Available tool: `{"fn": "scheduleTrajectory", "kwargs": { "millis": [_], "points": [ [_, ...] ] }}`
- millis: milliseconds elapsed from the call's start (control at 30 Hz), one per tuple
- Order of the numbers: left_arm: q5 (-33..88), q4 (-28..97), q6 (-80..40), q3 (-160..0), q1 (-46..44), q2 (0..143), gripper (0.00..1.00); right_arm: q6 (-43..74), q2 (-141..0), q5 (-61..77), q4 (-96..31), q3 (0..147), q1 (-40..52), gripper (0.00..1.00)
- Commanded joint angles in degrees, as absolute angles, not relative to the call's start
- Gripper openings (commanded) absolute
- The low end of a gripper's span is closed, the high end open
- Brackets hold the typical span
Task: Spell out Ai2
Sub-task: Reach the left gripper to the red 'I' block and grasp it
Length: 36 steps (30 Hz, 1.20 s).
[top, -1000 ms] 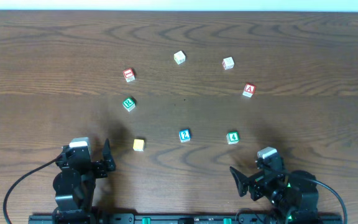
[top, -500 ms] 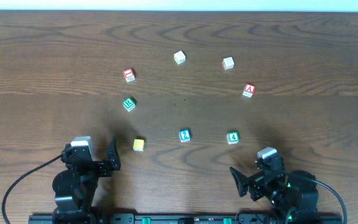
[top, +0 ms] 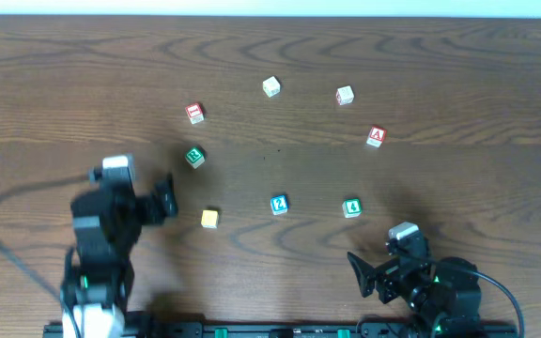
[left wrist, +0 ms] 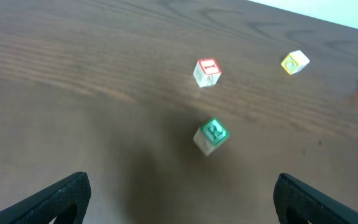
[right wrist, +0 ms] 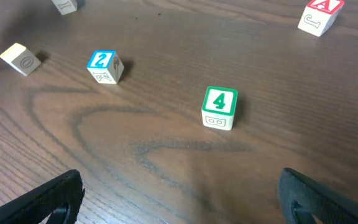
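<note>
On the brown wooden table (top: 496, 75) lie eight small cubes: two with red frames, two with green frames, one with a blue frame, one yellow and two pale. At the left of the overhead frame, the left gripper (top: 164, 199) has its jaws wide apart and holds nothing. It is near the yellow cube (top: 209, 218) and below the green cube (top: 194, 157). The red "I" cube (top: 193, 113) lies upper left of centre, the blue "2" cube (top: 279, 204) at lower centre, and the red "A" cube (top: 376, 136) right of centre. At the lower right, the right gripper (top: 363, 274) is wide too and holds nothing.
</note>
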<state>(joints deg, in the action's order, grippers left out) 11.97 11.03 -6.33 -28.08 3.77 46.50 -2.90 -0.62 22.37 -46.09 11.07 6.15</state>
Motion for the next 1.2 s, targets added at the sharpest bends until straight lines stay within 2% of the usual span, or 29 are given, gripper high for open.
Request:
{"fn": "scheduleTrajectory", "kwargs": {
  "millis": [0,167,333,433,700,1000,1167],
  "points": [
    [15.20,11.20,-9.89,-37.39,4.05,59.09,0.95,-2.17,-0.32,22.94,-46.13,10.81,5.65,0.99],
    [15.53,13.47,-14.39,-52.45,2.37,76.71,0.95,-2.17,-0.32,22.94,-46.13,10.81,5.65,0.99],
    [10.94,17.54,-16.99,-72.07,-3.79,92.71,0.95,-2.17,-0.32,22.94,-46.13,10.81,5.65,0.99],
    [6.96,22.87,-19.44,-84.07,-6.26,101.75,0.95,-2.17,-0.32,22.94,-46.13,10.81,5.65,0.99],
    [5.50,39.86,-28.97,-110.45,-6.74,123.37,0.95,-2.17,-0.32,22.94,-46.13,10.81,5.65,0.99],
    [10.59,40.86,-30.44,-113.51,-7.05,129.71,0.96,-2.17,-0.32,22.92,-46.13,10.81,5.65,0.99],
    [7.31,47.86,-31.14,-113.08,-7.16,130.21,0.96,-2.17,-0.32,22.94,-46.13,10.81,5.65,0.99]
  ]
}}
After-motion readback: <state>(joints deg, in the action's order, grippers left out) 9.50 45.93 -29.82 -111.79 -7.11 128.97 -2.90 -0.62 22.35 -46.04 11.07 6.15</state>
